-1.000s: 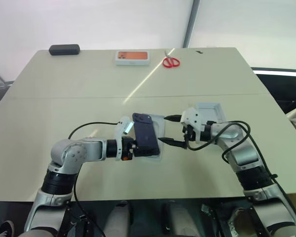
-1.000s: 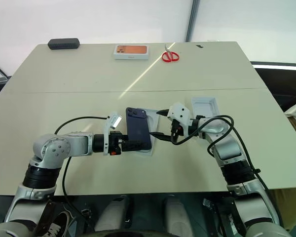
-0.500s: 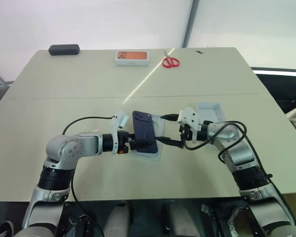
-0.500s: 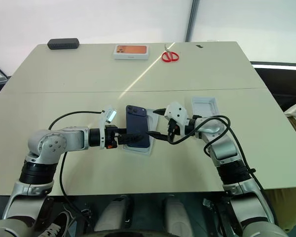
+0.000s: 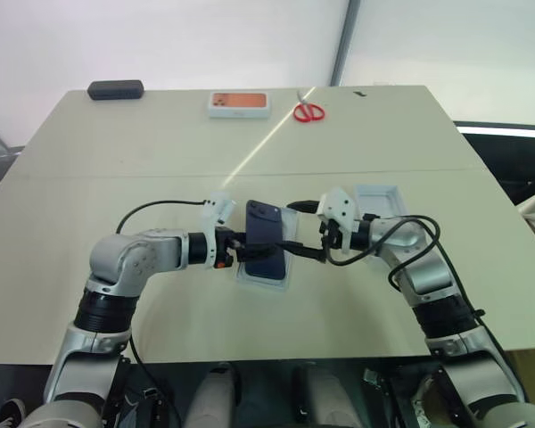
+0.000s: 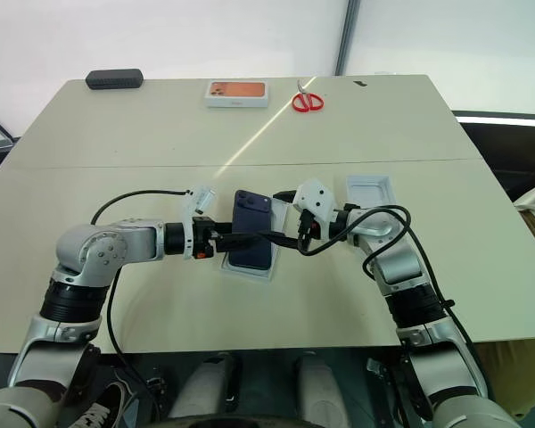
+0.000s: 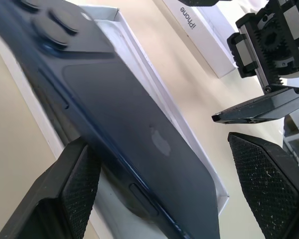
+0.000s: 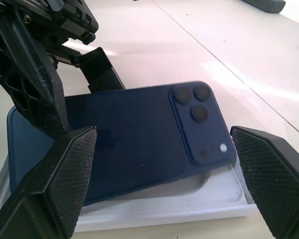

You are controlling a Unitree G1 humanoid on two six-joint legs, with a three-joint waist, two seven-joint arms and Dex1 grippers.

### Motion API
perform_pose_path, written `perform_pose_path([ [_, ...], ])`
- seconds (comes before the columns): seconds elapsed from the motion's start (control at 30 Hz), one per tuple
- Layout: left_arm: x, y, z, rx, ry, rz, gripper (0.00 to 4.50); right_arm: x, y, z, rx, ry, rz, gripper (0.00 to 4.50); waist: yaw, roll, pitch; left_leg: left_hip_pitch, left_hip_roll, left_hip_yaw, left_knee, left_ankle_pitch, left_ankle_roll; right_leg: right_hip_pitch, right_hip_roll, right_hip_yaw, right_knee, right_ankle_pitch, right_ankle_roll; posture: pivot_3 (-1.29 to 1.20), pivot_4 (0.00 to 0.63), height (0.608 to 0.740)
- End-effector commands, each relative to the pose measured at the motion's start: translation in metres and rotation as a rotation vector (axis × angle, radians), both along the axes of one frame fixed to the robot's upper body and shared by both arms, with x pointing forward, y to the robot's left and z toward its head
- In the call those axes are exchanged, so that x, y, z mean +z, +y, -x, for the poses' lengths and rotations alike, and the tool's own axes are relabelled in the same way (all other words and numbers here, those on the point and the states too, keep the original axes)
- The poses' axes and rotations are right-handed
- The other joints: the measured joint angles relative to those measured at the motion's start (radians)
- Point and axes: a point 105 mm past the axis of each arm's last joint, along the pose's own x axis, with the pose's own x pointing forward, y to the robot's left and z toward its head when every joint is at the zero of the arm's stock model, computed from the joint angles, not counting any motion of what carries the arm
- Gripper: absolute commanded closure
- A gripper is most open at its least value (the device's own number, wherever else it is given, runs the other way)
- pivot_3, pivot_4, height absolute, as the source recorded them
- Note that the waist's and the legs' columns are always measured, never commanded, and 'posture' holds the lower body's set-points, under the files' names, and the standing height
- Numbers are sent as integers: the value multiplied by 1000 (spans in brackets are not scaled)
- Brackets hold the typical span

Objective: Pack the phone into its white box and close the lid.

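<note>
The dark navy phone (image 5: 266,239) lies back up and tilted over the white box (image 5: 260,282), its camera end toward the table's far side. My left gripper (image 5: 246,246) comes in from the left with its jaws wide. One of its fingers (image 7: 74,184) presses the phone's long edge, and the other stands a little off the opposite edge. My right gripper (image 5: 292,229) is open at the phone's right side, its lower finger (image 5: 296,253) at the phone's edge. The lid (image 5: 377,198) lies inside up just right of that gripper.
At the far edge of the beige table (image 5: 116,178) sit a white box with an orange top (image 5: 239,104), red scissors (image 5: 309,111) and a black case (image 5: 116,89). Black cables loop off both wrists.
My left gripper slid from the phone's near corner up to the middle of its long edge. The phone turned straighter over the box. My right gripper closed in slightly from the right.
</note>
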Motion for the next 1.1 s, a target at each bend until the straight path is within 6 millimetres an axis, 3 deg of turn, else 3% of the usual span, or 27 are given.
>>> perform_pose_path([
  [0.03, 2, 7, -10, 52, -39, -19, 358, 14, 3, -3, 3, -52, -19, 0, 1, 0, 0, 0, 0, 0, 0, 0, 0, 0, 0, 0, 0, 0, 0, 0, 150, 740],
  [0.47, 9, 11, -5, 41, -41, -5, 358, 12, 1, -5, -3, -63, -8, 0, -2, 0, 0, 0, 0, 0, 0, 0, 0, 0, 0, 0, 0, 0, 0, 0, 150, 740],
  [0.67, 23, 15, -3, 33, -71, 2, 358, 11, -3, -5, -12, -61, 2, 0, 1, 0, 0, 0, 0, 0, 0, 0, 0, 0, 0, 0, 0, 0, 0, 0, 150, 740],
  [0.83, 26, 33, -16, 130, -142, -29, 358, 8, -13, -5, -38, -59, 24, 0, 2, 0, 0, 0, 0, 0, 0, 0, 0, 0, 0, 0, 1, 0, 0, 0, 150, 740],
  [0.93, 6, 57, -31, 233, -202, -164, 1174, 1, -24, 2, -35, 11, 28, 0, 3, 0, 0, 0, 0, 0, 0, 0, 0, 0, 0, 0, 0, 0, 0, 0, 150, 740],
  [1.03, 4, 56, -31, 233, -206, -134, 2716, -1, -34, 3, -59, 6, 50, 859, 3, 0, 0, 0, 0, 0, 0, 0, 0, -1, 0, 0, 0, 0, 0, 0, 150, 740],
  [1.1, 1, 53, -32, 234, -200, -121, 3764, -3, -38, 2, -75, -3, 69, 1964, 4, 0, 0, -1, 0, 0, 0, 0, 0, -1, -1, 0, 0, 0, 0, 0, 150, 740],
])
